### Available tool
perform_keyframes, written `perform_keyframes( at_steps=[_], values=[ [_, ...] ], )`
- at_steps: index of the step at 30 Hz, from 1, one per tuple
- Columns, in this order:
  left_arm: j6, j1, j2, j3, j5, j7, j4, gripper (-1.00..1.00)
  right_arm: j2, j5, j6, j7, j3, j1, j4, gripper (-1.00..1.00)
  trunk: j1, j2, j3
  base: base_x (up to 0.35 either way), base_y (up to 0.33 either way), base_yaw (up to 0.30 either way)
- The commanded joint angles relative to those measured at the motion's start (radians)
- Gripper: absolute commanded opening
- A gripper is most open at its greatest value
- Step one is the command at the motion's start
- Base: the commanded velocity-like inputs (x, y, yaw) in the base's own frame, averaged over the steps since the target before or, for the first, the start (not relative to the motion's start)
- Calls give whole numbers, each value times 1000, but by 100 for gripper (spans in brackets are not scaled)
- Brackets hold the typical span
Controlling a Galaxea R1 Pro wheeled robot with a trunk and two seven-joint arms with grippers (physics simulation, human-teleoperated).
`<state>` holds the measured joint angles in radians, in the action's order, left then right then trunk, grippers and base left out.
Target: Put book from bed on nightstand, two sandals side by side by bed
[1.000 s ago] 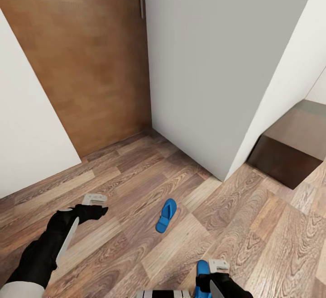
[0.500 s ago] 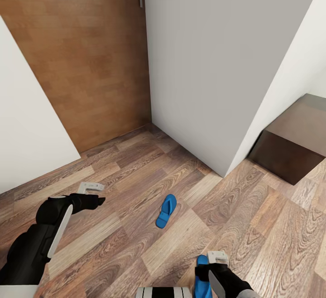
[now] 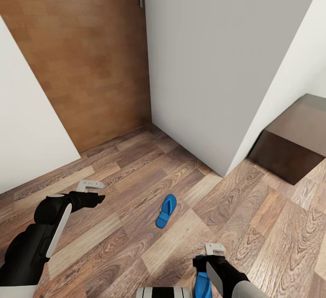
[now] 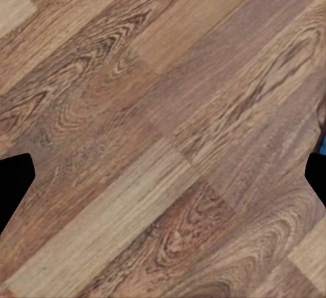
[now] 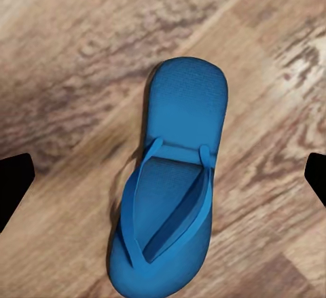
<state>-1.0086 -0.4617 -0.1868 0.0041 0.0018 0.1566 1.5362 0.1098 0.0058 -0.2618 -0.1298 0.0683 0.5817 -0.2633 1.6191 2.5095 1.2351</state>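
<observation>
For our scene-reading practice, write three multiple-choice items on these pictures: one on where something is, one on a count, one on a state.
1. Where does the sandal in the middle of the head view lie?
A. on the wood-plank floor
B. on the dark-brown cabinet
C. against the brown door

2. How many blue sandals are in sight?
A. one
B. two
C. three

3. How is the right gripper?
A. shut on a sandal
B. shut on a book
C. jaws apart over the second sandal, which lies flat

Key: 1 A, it rests on bare planks away from door and cabinet. 2 B, one mid-floor, one under the right gripper. 3 C, the right wrist view shows the whole sandal on the floor between the spread fingertips.
</observation>
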Motion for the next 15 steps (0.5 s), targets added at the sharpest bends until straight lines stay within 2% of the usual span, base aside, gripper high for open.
perform_keyframes(
  at_steps=[1, 3, 15],
  values=[
    [-4, 0, 0, 0, 0, 3, 1, 100, 2, 0, -5, -2, 7, 3, -2, 100, 0, 0, 1, 0, 0, 0],
    [-3, 0, 0, 0, 0, 3, 2, 100, 4, 0, -10, -3, 7, 9, -2, 100, 0, 0, 1, 0, 0, 0],
    [-2, 0, 0, 0, 0, 3, 4, 100, 16, 0, -54, -5, 7, 30, -2, 100, 5, 3, 47, 0, 0, 0]
  ],
)
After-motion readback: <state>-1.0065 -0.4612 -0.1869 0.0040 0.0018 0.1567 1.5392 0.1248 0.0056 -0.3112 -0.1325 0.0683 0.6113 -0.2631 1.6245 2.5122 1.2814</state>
